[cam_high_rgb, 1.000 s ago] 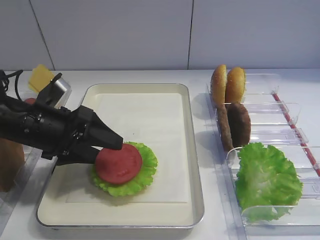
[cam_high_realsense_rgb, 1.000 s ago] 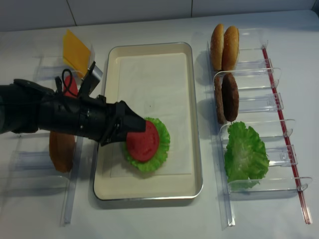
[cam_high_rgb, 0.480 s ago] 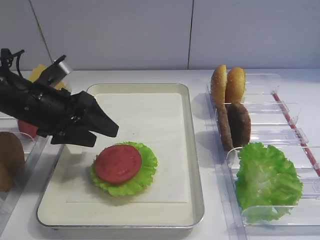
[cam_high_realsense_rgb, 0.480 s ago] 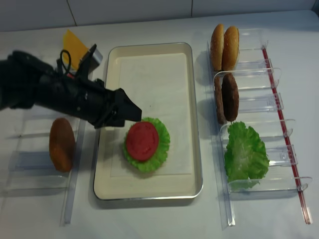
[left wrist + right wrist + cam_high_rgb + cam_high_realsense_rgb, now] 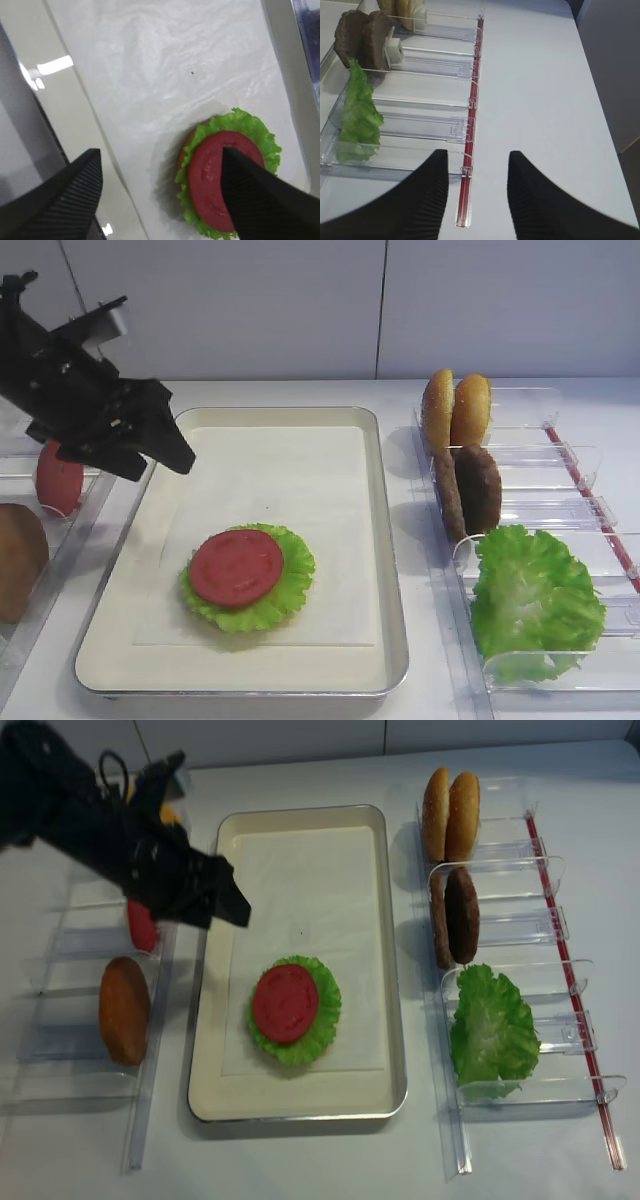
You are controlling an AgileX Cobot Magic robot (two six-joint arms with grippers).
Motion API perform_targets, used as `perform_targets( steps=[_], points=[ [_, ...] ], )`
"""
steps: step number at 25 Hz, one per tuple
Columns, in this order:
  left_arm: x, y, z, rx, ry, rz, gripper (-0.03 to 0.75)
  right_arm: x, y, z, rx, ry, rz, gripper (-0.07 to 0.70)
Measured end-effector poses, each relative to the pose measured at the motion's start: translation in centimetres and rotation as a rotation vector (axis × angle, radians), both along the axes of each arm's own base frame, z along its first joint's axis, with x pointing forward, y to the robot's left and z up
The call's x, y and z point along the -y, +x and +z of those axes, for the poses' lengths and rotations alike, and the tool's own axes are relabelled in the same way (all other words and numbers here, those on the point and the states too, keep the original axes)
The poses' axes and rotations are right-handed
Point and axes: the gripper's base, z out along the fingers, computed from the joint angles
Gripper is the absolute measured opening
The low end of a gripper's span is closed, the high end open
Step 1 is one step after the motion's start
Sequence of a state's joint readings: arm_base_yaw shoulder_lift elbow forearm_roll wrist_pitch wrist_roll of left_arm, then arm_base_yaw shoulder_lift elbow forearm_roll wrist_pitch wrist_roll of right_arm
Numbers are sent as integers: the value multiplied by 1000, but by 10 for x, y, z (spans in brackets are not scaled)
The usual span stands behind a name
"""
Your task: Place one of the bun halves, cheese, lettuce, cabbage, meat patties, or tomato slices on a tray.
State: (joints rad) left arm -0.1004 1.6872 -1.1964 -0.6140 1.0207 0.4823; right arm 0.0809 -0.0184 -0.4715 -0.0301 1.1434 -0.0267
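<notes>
- Exterior high view: the tray (image 5: 390,570) sits mid-table, long side running away from me, with its paper liner (image 5: 300,490) covering most of the floor.
- A tomato slice (image 5: 237,567) lies flat on a lettuce leaf (image 5: 285,590) toward the tray's near part; the green frill shows all round the red disc. In the left wrist view a tan edge peeks from under the leaf, but I cannot tell what it is.
- The far half of the tray and its right side are bare liner, so there is open room there.
- The left gripper (image 5: 165,445) hangs in the air over the tray's far-left edge, well apart from the tomato. The left wrist view shows its two black fingers (image 5: 250,195) spread wide with nothing between them.
- Left of the tray, clear bins (image 5: 60,1040) hold another tomato slice (image 5: 141,926) standing on edge and a brown bun half (image 5: 123,1010) nearer the front edge of the table.
- Right of the tray, a row of clear bins (image 5: 560,460) runs front to back: bun halves (image 5: 455,408) at the far end, meat patties (image 5: 478,488) next, a big lettuce leaf (image 5: 535,600) nearest me. All stand on edge against the bin dividers.
- The right gripper (image 5: 476,187) hovers above bare table beyond the right-hand bins, beside their red strip (image 5: 470,125); its fingers stand apart and hold nothing.
- The table's right edge side is open white surface.
</notes>
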Motion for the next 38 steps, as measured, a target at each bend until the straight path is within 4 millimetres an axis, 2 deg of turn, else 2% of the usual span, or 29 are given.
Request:
perform_targets(
  steps=[5, 12, 20, 29, 33, 38],
  points=[
    [-10, 15, 29, 59, 137, 26, 502, 0, 0, 0, 0, 0, 0, 332],
    [-30, 23, 57, 80, 362, 75, 502, 0, 0, 0, 2, 0, 0, 332],
    [-49, 23, 68, 76, 560, 133, 498, 0, 0, 0, 2, 0, 0, 332],
    [-52, 1, 104, 174, 547, 167, 496, 0, 0, 0, 2, 0, 0, 332],
    [-46, -12, 109, 196, 475, 148, 496, 0, 0, 0, 2, 0, 0, 332],
    [-48, -32, 111, 221, 472, 151, 496, 0, 0, 0, 2, 0, 0, 332]
  ],
)
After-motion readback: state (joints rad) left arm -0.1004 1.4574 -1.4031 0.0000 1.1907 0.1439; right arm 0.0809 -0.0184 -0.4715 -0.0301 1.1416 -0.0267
